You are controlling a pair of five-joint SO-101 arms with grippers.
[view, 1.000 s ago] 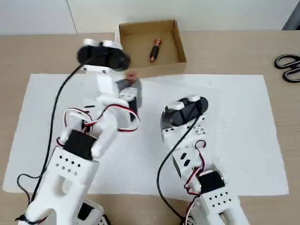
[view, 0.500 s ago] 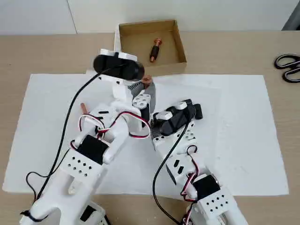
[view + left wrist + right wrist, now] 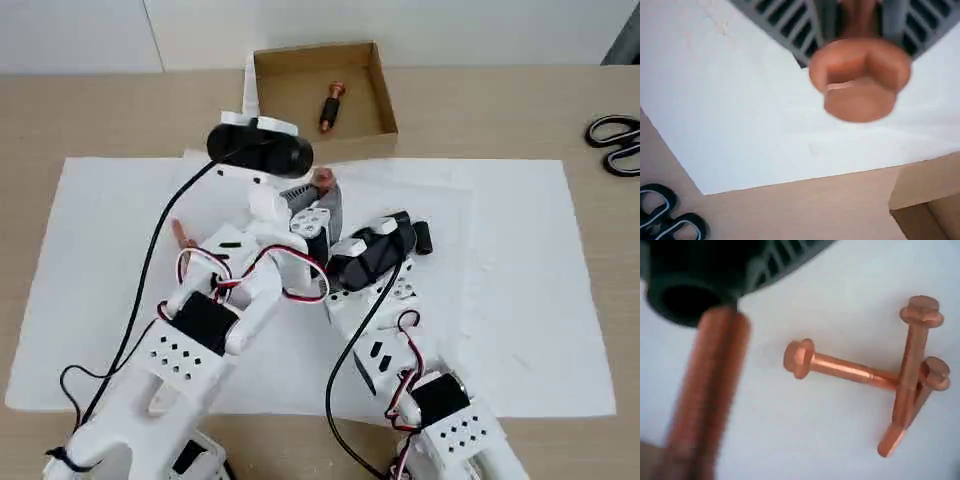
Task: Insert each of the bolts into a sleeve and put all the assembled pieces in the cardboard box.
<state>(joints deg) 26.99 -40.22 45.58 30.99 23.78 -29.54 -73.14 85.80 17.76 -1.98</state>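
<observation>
High view: 1 cardboard box (image 3: 290, 95) at the table's far side. 1 assembled piece (image 3: 330, 105) lies inside, long axis running far-to-near, copper head at the far end, dark end nearer the arms. 3 loose bolts lie on the white paper sheet (image 3: 520, 260) beside the left arm. Left gripper (image 3: 322, 192) pinches the held bolt (image 3: 322, 180), head toward the box. Right gripper (image 3: 410, 238) clamps 1 black sleeve (image 3: 422, 238). 1 pair of scissors (image 3: 615, 145) lies well apart on bare wood.

Left wrist view: held bolt seen head-on. Hexagonal flanged head, copper-coloured; shank between ribbed grey jaws.

Right wrist view: sleeve mouth round and hollow. Held bolt's shank tip sits just at it; contact cannot be told. Heap of 3 bolts (image 3: 902, 390), crossed and touching, lies on the paper.
</observation>
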